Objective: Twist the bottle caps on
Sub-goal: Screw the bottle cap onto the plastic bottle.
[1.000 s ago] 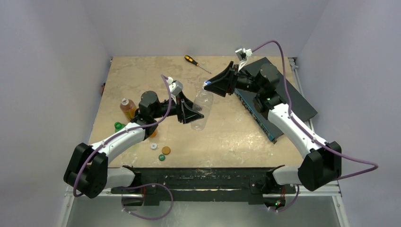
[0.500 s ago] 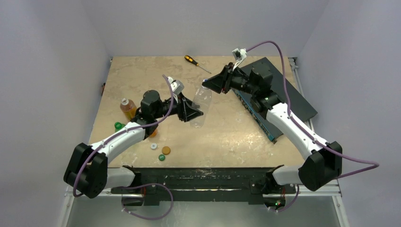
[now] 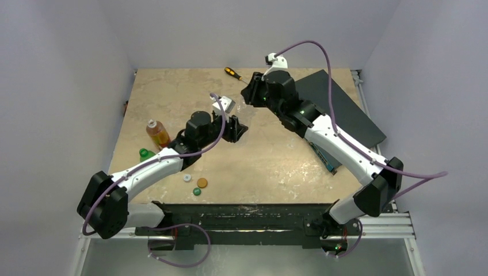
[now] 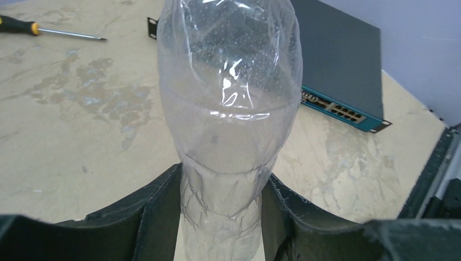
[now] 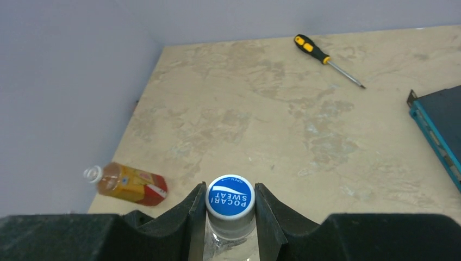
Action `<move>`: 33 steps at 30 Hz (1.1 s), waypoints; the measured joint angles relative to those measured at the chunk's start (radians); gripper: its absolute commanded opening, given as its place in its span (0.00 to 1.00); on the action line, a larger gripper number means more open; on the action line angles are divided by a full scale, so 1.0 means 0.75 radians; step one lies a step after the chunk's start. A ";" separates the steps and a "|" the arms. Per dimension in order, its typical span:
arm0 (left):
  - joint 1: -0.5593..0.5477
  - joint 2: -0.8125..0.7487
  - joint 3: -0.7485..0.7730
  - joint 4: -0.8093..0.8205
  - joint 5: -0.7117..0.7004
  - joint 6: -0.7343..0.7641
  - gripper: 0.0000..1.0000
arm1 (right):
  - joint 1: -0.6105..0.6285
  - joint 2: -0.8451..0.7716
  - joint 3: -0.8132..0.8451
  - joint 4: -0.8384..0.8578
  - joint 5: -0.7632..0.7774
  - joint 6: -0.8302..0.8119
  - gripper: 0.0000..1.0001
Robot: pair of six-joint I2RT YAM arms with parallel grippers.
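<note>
My left gripper is shut on the lower body of a clear bottle and holds it off the table; in the top view this gripper is at the table's middle. The bottle's neck carries a blue cap, and my right gripper is shut on that cap, one finger on each side. From above the right gripper is just behind the left one. An amber bottle and a green bottle are at the left. White, orange and green caps lie near the front.
A black-and-yellow screwdriver lies at the back of the table. A black network switch with a teal front lies at the right, under the right arm. The amber bottle lies close to the left wall.
The right jaws have closed on the blue cap, and the right arm has swung left and back. The left gripper has carried the clear bottle back.
</note>
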 measured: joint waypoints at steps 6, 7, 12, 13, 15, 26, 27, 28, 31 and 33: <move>-0.106 0.035 0.039 -0.071 -0.312 0.062 0.00 | 0.071 0.107 0.146 -0.157 0.232 0.023 0.52; -0.112 0.037 0.040 -0.079 -0.341 0.071 0.00 | 0.072 0.110 0.148 -0.161 0.235 0.031 0.66; -0.113 0.038 0.063 -0.070 -0.423 0.103 0.00 | 0.068 0.103 0.146 -0.230 0.183 0.034 0.99; -0.112 0.035 0.064 -0.072 -0.425 0.113 0.00 | 0.055 0.089 0.137 -0.225 0.135 0.025 0.99; -0.109 0.034 0.067 -0.073 -0.409 0.127 0.00 | 0.014 0.054 0.105 -0.199 0.052 0.016 0.99; 0.072 0.028 0.055 -0.125 0.188 0.123 0.00 | -0.375 -0.234 -0.261 0.242 -0.734 -0.057 0.99; 0.087 0.026 0.051 -0.123 0.251 0.114 0.00 | -0.388 -0.233 -0.286 0.293 -0.806 -0.053 0.99; 0.094 0.024 0.050 -0.119 0.299 0.107 0.00 | -0.397 -0.230 -0.308 0.336 -0.865 -0.046 0.99; 0.100 0.023 0.035 -0.062 0.477 0.061 0.00 | -0.410 -0.202 -0.377 0.499 -1.039 0.008 0.99; 0.099 0.023 0.025 -0.023 0.554 0.025 0.00 | -0.410 -0.178 -0.405 0.594 -1.111 0.049 0.99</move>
